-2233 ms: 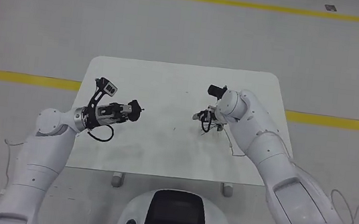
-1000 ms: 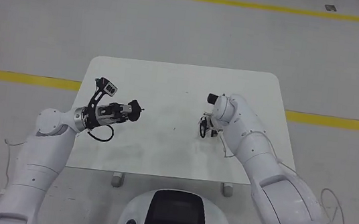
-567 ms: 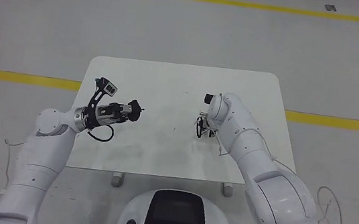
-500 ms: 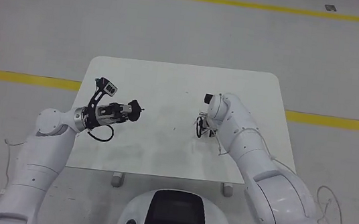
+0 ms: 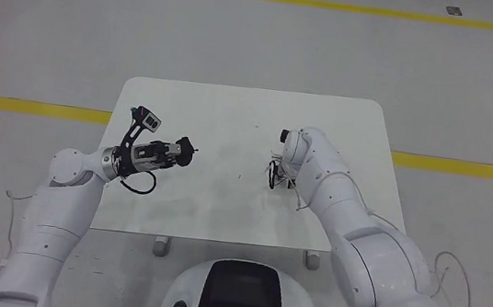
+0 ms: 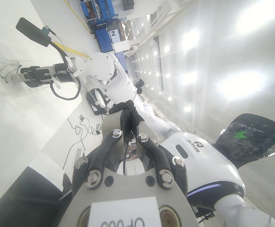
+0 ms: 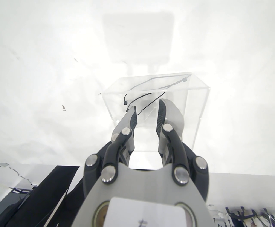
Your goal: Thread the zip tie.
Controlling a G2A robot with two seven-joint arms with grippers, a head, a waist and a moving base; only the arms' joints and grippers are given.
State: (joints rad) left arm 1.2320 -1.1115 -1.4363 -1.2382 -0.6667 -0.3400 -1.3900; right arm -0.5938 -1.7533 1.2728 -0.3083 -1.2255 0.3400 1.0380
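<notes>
The right claw [image 7: 147, 107] hung partly open just above the clear box [image 7: 194, 92] on the desk [image 5: 233, 115], with thin black zip ties [image 7: 184, 80] lying inside. The left claw [image 6: 129, 131] was clenched on a dark strip [image 6: 128, 111] over the desk's left part.

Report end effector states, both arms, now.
Left end effector: shut on a black item, probably the zip tie.
Right end effector: partly open, holding nothing, at the clear box.
</notes>
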